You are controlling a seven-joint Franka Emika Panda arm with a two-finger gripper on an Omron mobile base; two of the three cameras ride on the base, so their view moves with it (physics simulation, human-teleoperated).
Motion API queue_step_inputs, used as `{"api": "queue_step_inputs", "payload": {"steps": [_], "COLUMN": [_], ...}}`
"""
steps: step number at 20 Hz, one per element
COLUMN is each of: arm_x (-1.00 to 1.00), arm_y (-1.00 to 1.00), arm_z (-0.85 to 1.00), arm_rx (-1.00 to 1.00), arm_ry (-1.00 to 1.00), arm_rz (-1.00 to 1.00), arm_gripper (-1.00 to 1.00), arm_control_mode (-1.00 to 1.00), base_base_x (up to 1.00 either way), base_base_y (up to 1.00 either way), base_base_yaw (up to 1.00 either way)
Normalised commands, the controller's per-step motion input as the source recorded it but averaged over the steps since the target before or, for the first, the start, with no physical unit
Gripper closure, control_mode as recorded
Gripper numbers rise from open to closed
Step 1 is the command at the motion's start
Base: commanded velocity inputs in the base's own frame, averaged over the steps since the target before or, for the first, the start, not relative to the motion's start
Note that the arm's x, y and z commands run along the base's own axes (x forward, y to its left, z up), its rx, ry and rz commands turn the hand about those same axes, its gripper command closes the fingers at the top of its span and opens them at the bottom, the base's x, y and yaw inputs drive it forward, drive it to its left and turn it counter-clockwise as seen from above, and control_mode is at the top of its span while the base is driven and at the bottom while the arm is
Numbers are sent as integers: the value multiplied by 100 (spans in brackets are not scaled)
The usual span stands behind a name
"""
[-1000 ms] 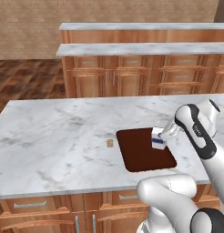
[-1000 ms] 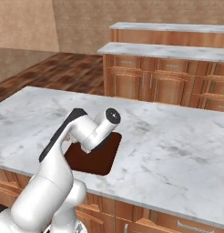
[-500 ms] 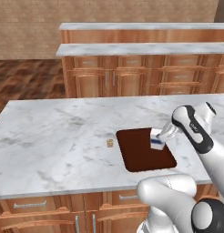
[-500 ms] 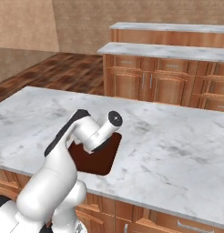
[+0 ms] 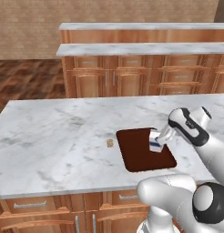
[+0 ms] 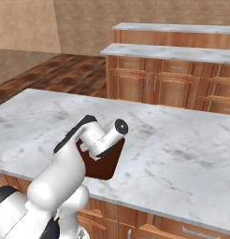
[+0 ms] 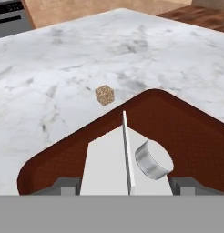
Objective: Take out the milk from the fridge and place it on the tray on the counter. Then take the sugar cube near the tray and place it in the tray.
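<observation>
The arm reaches forward and bends down at the wrist, so the gripper [image 5: 160, 140] hangs low over the tray [image 5: 134, 154], clamped on the milk [image 5: 155, 142]. From the left base view the carton sits over the tray's right half, white with a dark blue band low on it; whether its base touches the tray I cannot tell. In the hand view the milk [image 7: 111, 164] shows its gable ridge and a round grey cap between the 2 dark fingertips [image 7: 63, 185]. The tray [image 7: 186, 132] is a flat, dark brown rectangle with rounded corners and a faintly woven surface, lying on the veined white-grey marble counter [image 5: 54, 141]. The sugar cube [image 7: 104, 94], tiny, tan and speckled, rests on the marble just beside the tray's left edge.
</observation>
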Motion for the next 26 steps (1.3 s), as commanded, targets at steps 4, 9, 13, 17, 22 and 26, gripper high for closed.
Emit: {"api": "queue_step_inputs", "payload": {"steps": [4,9,13,17,22,26], "arm_x": [11,11,8,4,0,0], "arm_y": [-4,0,-1,-2,-8,-1], "arm_z": [-39,-41,-43,-41,-38,-32], "arm_rx": [0,0,0,0,0,0], "arm_ry": [0,0,0,0,0,0], "arm_rz": [0,0,0,0,0,0], "arm_gripper": [100,100,100,100,100,-100], "arm_control_mode": [-100,-100,-100,-100,-100,-100], "base_base_x": [0,0,0,0,0,0], "base_base_y": [0,0,0,0,0,0], "base_base_yaw": [0,0,0,0,0,0]}}
